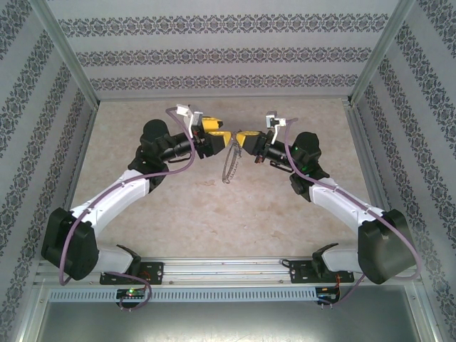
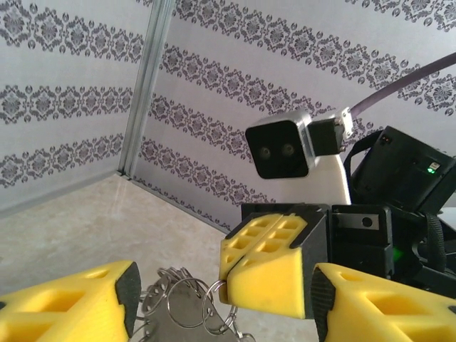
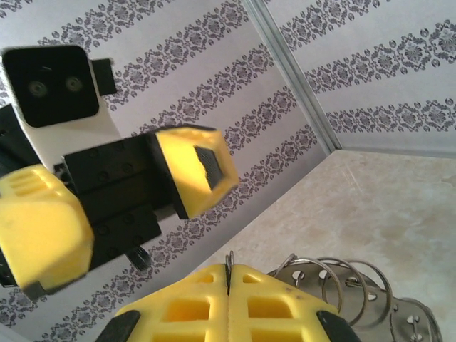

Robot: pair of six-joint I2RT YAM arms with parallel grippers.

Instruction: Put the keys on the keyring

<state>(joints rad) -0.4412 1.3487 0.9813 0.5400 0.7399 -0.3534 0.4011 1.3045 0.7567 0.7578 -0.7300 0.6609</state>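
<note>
Over the middle of the bench point(image 1: 142, 221), both arms raised and bent inward, hands almost tip to tip. Between them, hanging below the meeting point, the keyring point(image 1: 229, 168): a thin silvery loop with a fine chain trailing down. Unclear from above whether its lower end touches the bench.

Right hand point(image 1: 246, 140): yellow fingers point(image 3: 206, 310) pressed together, with a thin edge of metal standing up out of the seam between them, so clamped on the keyring. From the right wrist, several silvery rings point(image 3: 335, 274) fanned in a row just right of those closed fingers. At the lower right corner, a flat silvery tag point(image 3: 419, 322) with small holes.

Left hand point(image 1: 215, 134): fingers point(image 2: 71, 303) spread apart, one on each side of the ring cluster and of the right hand's closed tips. From the left wrist, overlapping rings low in the gap, with one small ring touching the lower corner of the right hand's fingers. Unclear whether the left fingers touch the metal. Behind, the right wrist's grey camera point(image 2: 281, 148) against the patterned wall point(image 2: 71, 71).
</note>
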